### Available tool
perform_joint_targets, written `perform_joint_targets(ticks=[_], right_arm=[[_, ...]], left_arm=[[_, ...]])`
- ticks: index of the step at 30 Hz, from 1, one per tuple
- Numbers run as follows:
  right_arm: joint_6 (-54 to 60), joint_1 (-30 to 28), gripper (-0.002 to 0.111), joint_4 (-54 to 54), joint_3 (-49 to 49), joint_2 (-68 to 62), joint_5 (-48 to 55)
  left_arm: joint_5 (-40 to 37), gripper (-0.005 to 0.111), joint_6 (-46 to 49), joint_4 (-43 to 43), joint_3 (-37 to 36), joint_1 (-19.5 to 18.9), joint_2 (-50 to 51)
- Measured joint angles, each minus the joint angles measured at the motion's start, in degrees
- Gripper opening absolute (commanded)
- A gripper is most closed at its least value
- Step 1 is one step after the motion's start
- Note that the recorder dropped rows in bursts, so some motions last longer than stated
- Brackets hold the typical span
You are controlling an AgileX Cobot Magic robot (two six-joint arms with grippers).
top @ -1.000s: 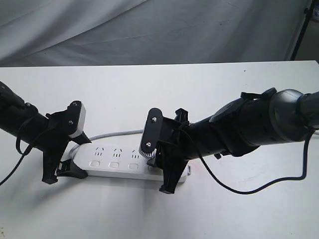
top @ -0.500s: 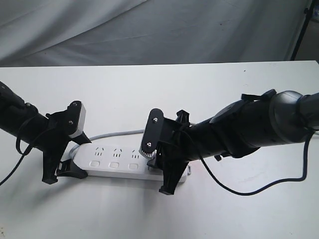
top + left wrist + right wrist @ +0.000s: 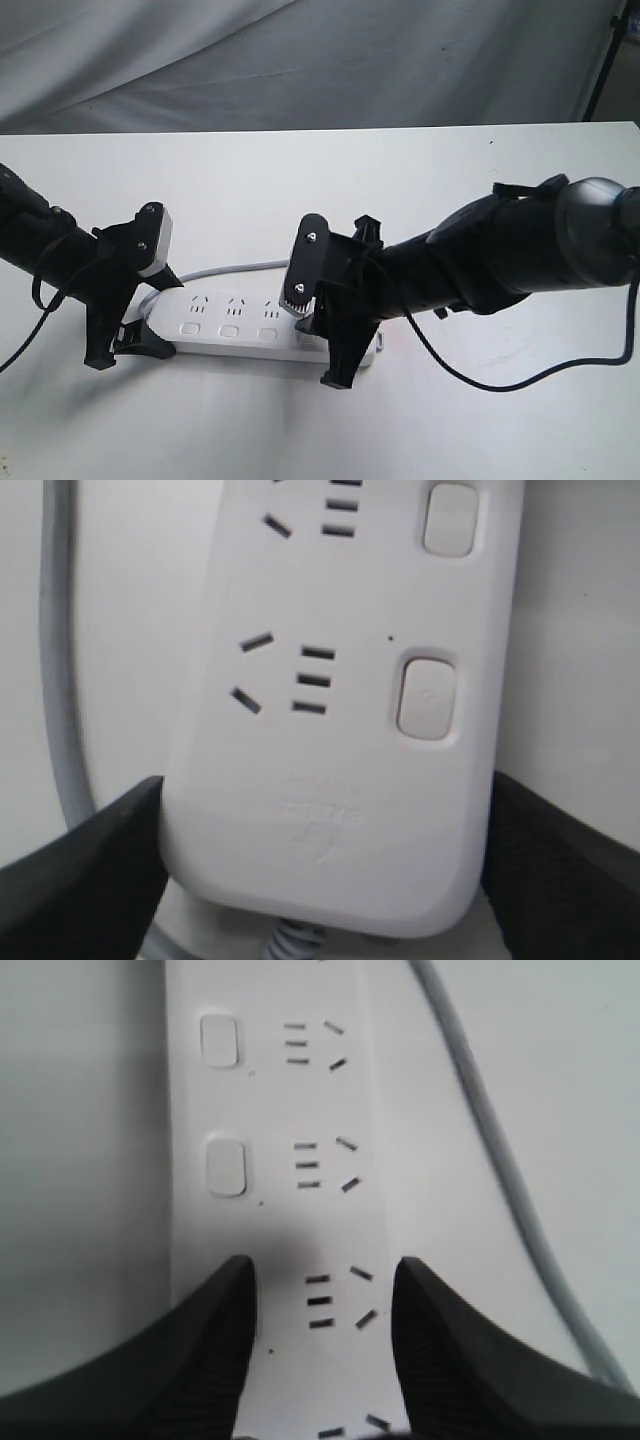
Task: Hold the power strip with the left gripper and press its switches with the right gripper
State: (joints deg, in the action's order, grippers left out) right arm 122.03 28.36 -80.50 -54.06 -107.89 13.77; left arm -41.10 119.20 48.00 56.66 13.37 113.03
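The white power strip (image 3: 235,325) lies flat on the table, its grey cord (image 3: 230,270) curving off behind it. My left gripper (image 3: 132,338) is shut on the strip's cord end; its black fingers (image 3: 90,880) press both long sides of the power strip (image 3: 330,740). My right gripper (image 3: 325,345) stands on the strip's other half, open, tips down on its top face. In the right wrist view one of the fingers (image 3: 215,1350) covers the spot in line with the row of switches (image 3: 225,1166); the switch under it is hidden. Three switches (image 3: 229,331) show between the grippers.
The white table (image 3: 450,430) runs to a back edge with grey cloth (image 3: 300,60) behind it. A black cable (image 3: 500,375) loops from the right arm onto the table. A dark stand leg (image 3: 605,60) rises at the far right.
The right arm's elbow has drifted slightly to the right and its gripper has shifted a little on the strip. The left gripper and the strip have not moved.
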Motion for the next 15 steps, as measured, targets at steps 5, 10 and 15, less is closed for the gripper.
perform_joint_targets(ticks=[5,10,15], right_arm=[[0.0,-0.7,0.041,0.1,2.4,5.6,0.0],[0.0,-3.2,0.041,0.1,6.4,9.0,-0.5],[0.0,-4.0,0.041,0.1,7.0,8.3,-1.0]], left_arm=[[0.0,0.062,0.0,0.0,0.0,0.0,0.0],[0.0,0.062,0.0,0.0,0.0,0.0,0.0],[0.0,0.062,0.0,0.0,0.0,0.0,0.0]])
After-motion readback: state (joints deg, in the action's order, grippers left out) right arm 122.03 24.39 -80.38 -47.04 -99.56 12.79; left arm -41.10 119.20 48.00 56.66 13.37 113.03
